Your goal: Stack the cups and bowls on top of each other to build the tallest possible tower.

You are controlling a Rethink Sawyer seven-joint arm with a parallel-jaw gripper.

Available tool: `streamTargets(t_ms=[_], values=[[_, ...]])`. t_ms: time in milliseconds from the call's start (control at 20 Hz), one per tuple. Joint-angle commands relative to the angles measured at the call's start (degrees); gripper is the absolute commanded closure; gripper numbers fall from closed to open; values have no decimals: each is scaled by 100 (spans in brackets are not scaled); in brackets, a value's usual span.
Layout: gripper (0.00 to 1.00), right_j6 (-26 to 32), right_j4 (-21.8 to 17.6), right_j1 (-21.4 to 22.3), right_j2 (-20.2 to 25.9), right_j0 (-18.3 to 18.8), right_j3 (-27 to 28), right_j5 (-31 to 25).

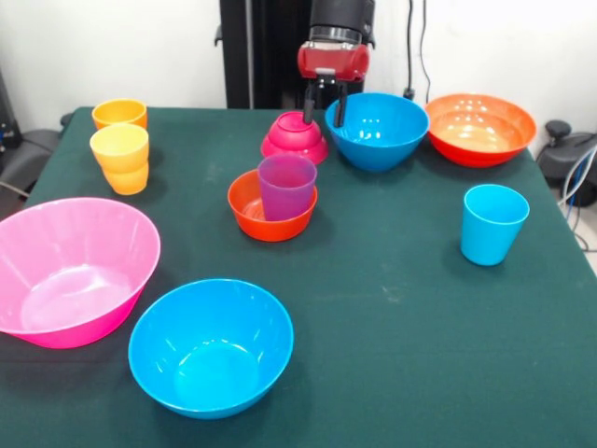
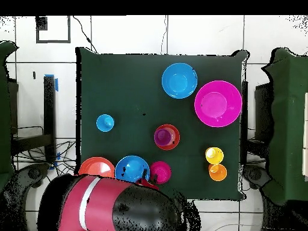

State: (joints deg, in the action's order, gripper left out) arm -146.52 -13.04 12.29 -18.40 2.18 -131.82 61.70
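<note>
My gripper [image 1: 325, 108] hangs open and empty at the table's far side, between the upside-down small magenta bowl [image 1: 294, 137] and a medium blue bowl [image 1: 376, 129], holding nothing. The ribbed purple cup [image 1: 286, 185] stands inside the small orange-red bowl [image 1: 270, 213] mid-table. The orange cup [image 1: 119, 114] and yellow-orange cup [image 1: 119, 154] stand at the far left. The light blue cup [image 1: 492, 222] stands alone on the right. The large pink bowl [image 1: 70, 271] and a second blue bowl [image 1: 210, 345] sit near the front. The wide orange bowl [image 1: 480, 128] is at the far right.
In the overhead view my arm [image 2: 114, 207] covers the table's bottom edge beside the blue bowl [image 2: 132, 168] and magenta bowl [image 2: 160, 172]. The green table [image 1: 401, 317] has dark chairs along its sides.
</note>
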Motion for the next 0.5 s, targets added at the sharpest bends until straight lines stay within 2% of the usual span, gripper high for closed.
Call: streamTargets(t_ms=[50, 300, 500], values=[[0, -778, 254, -758, 1766, 7, 757, -2173], [0, -826, 258, -857, 1823, -22, 809, -2024], [0, -1030, 173, -1257, 1986, 82, 1157, -1775]])
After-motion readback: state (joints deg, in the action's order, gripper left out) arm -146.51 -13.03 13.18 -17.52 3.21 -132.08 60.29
